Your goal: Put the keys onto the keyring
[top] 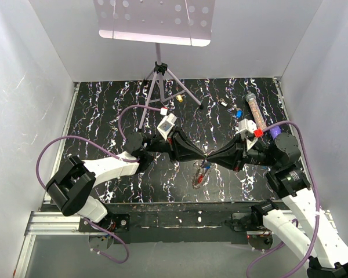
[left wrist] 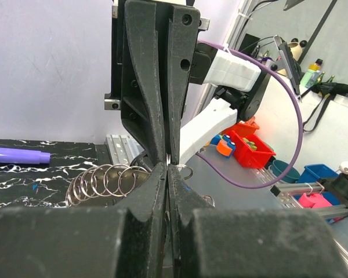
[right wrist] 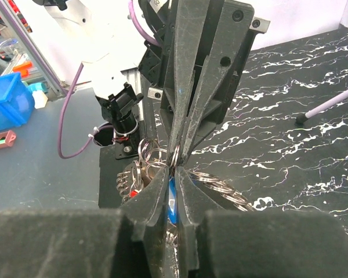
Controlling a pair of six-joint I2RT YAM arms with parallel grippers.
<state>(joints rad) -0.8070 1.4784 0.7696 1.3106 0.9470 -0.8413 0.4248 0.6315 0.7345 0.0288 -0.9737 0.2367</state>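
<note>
Black marbled tabletop [top: 104, 110], white walls on three sides. Both my grippers meet tip to tip above its middle. Left gripper [left wrist: 167, 168]: fingers clenched on a loop of the keyring [left wrist: 104, 180], whose coiled rings hang just beside and below the tips. Right gripper [right wrist: 173, 172]: fingers nearly together, closing on a loop of the keyring, a blue key [right wrist: 171, 202] hanging just below the tips. Farther back lie a loose blue key [top: 239, 114] and a yellow key [top: 178, 98], well apart. Tripod stand [top: 159, 72] behind them.
</note>
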